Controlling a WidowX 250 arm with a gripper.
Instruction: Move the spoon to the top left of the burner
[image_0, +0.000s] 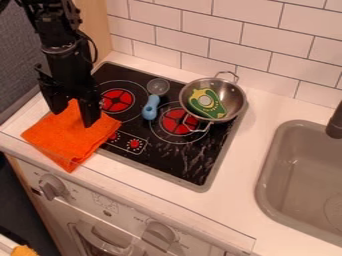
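The black gripper (72, 116) hangs at the left over the folded orange cloth, its two fingers spread apart with orange showing between them. To its right lies the spoon (151, 107), with a light blue handle pointing toward the front and a grey, see-through-looking bowl toward the back wall. It rests on the black stovetop between the left red burner (117, 101) and the right red burner (179, 121). The gripper is apart from the spoon.
A metal pan (232, 95) with a green and yellow avocado-like toy (207, 103) stands at the stove's back right. The orange cloth (67, 140) overlaps the stove's left front edge. A grey sink (294, 190) and faucet (335, 122) are at right.
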